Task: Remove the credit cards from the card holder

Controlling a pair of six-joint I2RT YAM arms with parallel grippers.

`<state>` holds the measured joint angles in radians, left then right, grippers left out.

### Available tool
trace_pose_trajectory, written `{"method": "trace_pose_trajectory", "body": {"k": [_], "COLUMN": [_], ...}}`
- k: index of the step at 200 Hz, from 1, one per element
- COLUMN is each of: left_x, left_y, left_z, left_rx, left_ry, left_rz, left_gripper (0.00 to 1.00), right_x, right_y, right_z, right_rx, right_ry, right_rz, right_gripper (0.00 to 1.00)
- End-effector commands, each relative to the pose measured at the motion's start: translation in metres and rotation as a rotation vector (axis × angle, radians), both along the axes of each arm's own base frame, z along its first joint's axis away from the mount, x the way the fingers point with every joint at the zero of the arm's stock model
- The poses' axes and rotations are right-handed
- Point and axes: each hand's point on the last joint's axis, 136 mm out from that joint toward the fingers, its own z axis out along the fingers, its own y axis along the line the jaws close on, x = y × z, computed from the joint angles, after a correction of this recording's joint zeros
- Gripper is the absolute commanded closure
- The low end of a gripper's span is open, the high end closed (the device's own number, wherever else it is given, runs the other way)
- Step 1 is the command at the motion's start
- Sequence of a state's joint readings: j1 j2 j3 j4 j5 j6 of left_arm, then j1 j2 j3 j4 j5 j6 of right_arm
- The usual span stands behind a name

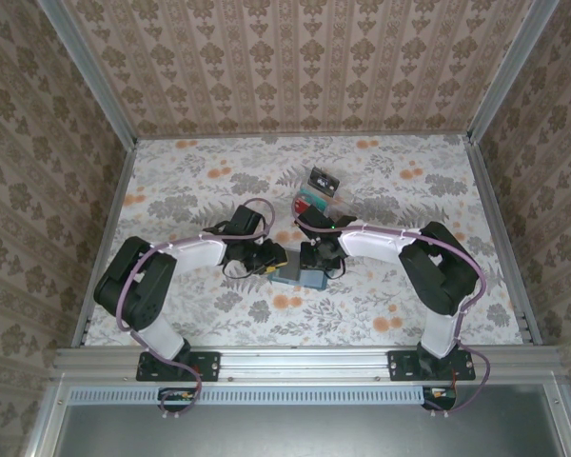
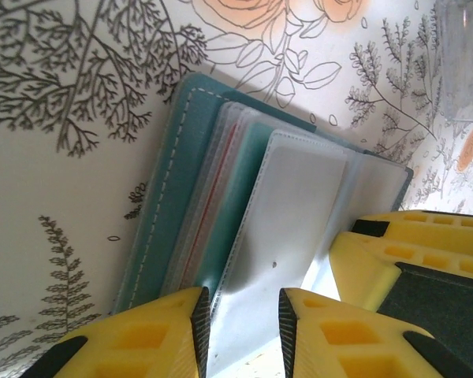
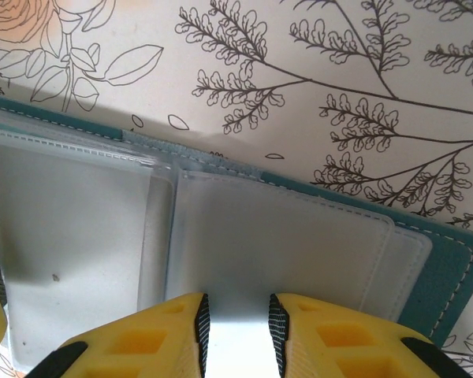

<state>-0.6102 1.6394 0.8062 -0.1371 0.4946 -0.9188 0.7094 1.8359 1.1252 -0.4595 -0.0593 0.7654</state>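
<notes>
The teal card holder (image 1: pixel 298 275) lies open on the flowered table between the two arms. Its clear slotted sleeves fan out over the teal cover (image 2: pixel 169 181). A thin red edge of a credit card (image 2: pixel 210 206) shows between the sleeves; no other card can be made out. My left gripper (image 2: pixel 243 303) is open, its yellow fingers down over a clear sleeve of the holder's left panel. My right gripper (image 3: pixel 238 309) is open too, its tips resting on the pale sleeve (image 3: pixel 284 236) of the other panel, beside the teal cover (image 3: pixel 449 276). Nothing is pinched between either pair of fingers.
A clear plastic box (image 1: pixel 324 195) with small coloured items stands just behind the holder, close to the right arm's wrist. A metal frame (image 1: pixel 109 228) and patterned walls bound the table. The two grippers sit close together over the holder.
</notes>
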Motion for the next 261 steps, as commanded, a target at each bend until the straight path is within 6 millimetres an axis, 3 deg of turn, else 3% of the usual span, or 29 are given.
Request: {"method": "trace_pose_trajectory", "body": {"k": [1,42,102,152,202,242,261], "left_x": [-0.001,-0.005,-0.006,-0.008,-0.011,-0.014,-0.016], "left_y": [-0.011,-0.015,-0.025,-0.027,-0.045,-0.065,-0.077], "left_z": [0.007,0.005,0.025,0.033,0.041,0.047,0.047], "left_rx": [-0.04,-0.055,-0.135,-0.137,-0.195,-0.228,-0.234], "left_ry": [-0.011,0.004,-0.028,-0.04,-0.055,-0.07,-0.06], "left_rz": [-0.048,-0.076,-0.12,-0.138,-0.181,-0.22,-0.237], "left_gripper": [0.68,0.67,0.67,0.68,0.68,0.66,0.58], "right_x": [-0.011,-0.012,-0.011,0.006,0.018,0.021,0.021], "right_y": [-0.021,-0.021,-0.015,-0.001,-0.005,-0.026,-0.038], "right_z": [-0.031,-0.032,-0.028,0.018,0.061,0.088,0.096], "right_rx": [-0.087,-0.083,-0.048,0.076,0.246,0.282,0.274], "right_ry": [0.059,0.063,0.074,-0.017,-0.078,-0.173,-0.214], "right_rz": [-0.022,-0.022,-0.023,-0.039,-0.154,-0.243,-0.269], "right_gripper": [0.68,0.68,0.68,0.69,0.68,0.64,0.62]}}
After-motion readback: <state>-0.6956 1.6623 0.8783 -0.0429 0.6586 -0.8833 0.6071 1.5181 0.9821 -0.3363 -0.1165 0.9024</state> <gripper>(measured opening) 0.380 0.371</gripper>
